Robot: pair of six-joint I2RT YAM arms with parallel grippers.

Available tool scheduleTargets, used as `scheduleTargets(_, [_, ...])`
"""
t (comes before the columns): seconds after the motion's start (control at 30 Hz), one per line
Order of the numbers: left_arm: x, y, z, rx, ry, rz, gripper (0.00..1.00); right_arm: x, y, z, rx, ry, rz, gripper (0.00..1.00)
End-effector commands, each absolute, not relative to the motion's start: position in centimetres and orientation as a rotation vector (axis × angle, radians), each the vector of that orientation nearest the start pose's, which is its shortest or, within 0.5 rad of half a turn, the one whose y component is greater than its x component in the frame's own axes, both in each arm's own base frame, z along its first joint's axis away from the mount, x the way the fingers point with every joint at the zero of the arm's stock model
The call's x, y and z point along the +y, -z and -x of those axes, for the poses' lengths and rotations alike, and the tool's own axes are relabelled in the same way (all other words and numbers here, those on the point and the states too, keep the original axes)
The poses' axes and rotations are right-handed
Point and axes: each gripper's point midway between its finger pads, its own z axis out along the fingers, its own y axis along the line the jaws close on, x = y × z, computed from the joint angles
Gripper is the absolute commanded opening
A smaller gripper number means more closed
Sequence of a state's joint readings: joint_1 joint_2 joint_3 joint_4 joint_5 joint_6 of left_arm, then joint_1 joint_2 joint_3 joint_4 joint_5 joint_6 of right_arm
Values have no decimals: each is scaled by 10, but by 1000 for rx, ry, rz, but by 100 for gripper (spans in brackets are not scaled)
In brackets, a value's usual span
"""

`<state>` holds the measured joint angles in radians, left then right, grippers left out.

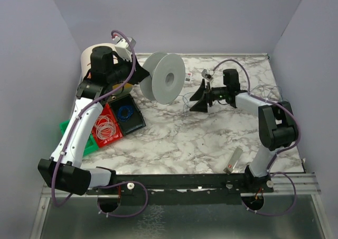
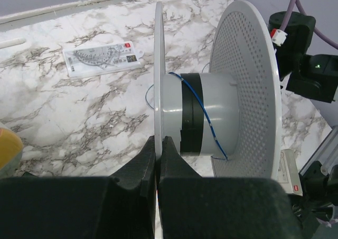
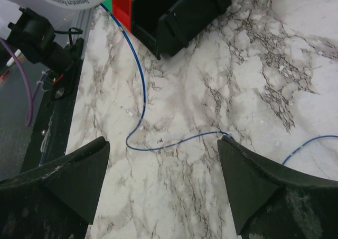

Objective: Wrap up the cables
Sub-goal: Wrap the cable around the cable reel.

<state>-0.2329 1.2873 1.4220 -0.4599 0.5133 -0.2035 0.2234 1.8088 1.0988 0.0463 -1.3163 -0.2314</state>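
Left wrist view: the left end effector (image 2: 158,143) pinches the spool (image 2: 248,64) flange, with cable (image 2: 207,120) crossing its hub. The right end effector (image 3: 165,143) gapes wide, empty, above cable on the desk (image 3: 248,80).

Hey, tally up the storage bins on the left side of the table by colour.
Green bin: 1
Red bin: 1
Black bin: 1
Total: 3
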Motion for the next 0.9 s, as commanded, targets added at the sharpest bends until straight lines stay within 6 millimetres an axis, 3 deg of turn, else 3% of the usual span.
scheduleTargets(0.0, [-182,-378,-343,1784,825,-401,0,273,-170,-343,1577,-1362,1042,88])
scheduleTargets(0.17, [-179,-378,-344,1784,822,-392,0,294,-155,-329,1598,-1416,1078,87])
scheduleTargets(0.3, [-177,-379,-344,1781,828,-382,0,299,-142,-343,1655,-1366,936,78])
scheduleTargets(0.4, [-175,-381,-345,1778,834,-377,0,299,-130,-357,1742,-1322,801,52])
scheduleTargets(0.5, [-175,-381,-345,1779,838,-374,0,293,-122,-376,1835,-1231,657,4])
scheduleTargets(0.53, [-175,-380,-344,1781,840,-376,0,291,-122,-382,1857,-1206,613,1])
scheduleTargets(0.6, [-176,-378,-342,1785,850,-391,0,286,-134,-387,1861,-1229,562,0])
scheduleTargets(0.7, [-178,-368,-339,1814,813,-436,0,277,-166,-385,1832,-1404,589,0])
scheduleTargets(0.87, [-185,-346,-337,1870,701,-521,0,256,-218,-371,1757,-1589,689,1])
